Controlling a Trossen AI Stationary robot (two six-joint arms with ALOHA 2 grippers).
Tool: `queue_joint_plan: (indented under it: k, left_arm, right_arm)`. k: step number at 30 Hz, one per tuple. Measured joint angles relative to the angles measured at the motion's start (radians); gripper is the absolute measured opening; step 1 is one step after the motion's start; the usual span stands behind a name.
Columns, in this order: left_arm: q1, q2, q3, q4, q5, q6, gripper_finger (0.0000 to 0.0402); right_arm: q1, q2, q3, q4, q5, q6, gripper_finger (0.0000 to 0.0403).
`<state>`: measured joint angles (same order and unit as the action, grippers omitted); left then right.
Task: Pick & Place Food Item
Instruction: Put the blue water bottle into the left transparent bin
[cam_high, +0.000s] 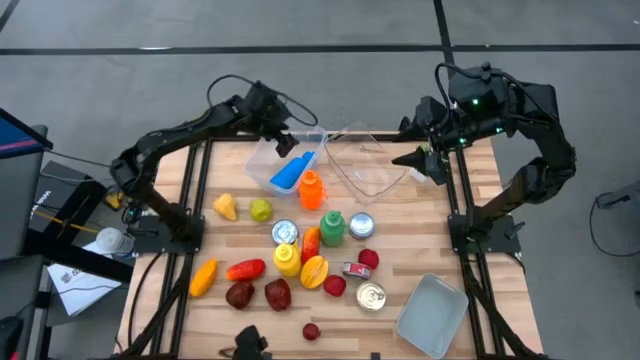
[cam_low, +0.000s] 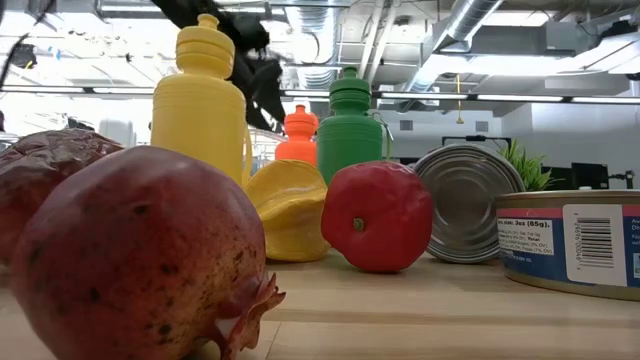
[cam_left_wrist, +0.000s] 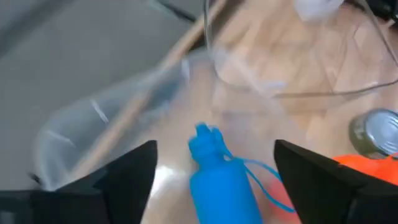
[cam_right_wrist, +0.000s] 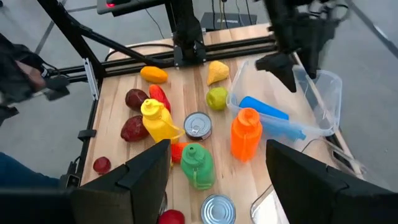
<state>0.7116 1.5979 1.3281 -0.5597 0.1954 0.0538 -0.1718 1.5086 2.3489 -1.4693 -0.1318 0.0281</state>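
On the table (cam_high: 420, 230), the blue bottle (cam_high: 288, 173) lies inside the clear bin (cam_high: 262, 164) near the far edge, so the placing step looks finished. The left gripper (cam_high: 283, 140) hangs just above with jaws spread and nothing held. It next needs a straight lift clear of the bin walls, though the blurred left wrist view hides the clearance; the right gripper (cam_high: 418, 158) waits, jaws apart, over the second clear bin (cam_high: 350, 165).
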Motion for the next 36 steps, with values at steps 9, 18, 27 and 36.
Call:
queue_joint_plan:
  k: [9,18,27,36]
  left_arm:
    - [0.022,0.128,0.008,0.030,0.104,-0.008,0.0335]
    - [0.016,0.216,0.012,0.076,0.019,0.013,0.0322]
    - [0.007,0.236,0.009,0.110,0.015,0.016,0.0313]
    - [-0.008,0.162,0.007,0.100,-0.023,0.030,0.0276]
  right_arm:
    - [0.000,0.004,0.000,0.004,0.003,0.010,0.0254]
    - [-0.007,0.035,0.000,0.039,0.010,0.014,0.0254]
    - [-0.033,0.061,0.001,0.057,0.010,0.017,0.0254]
    - [-0.040,0.064,0.000,0.053,0.006,0.017,0.0254]
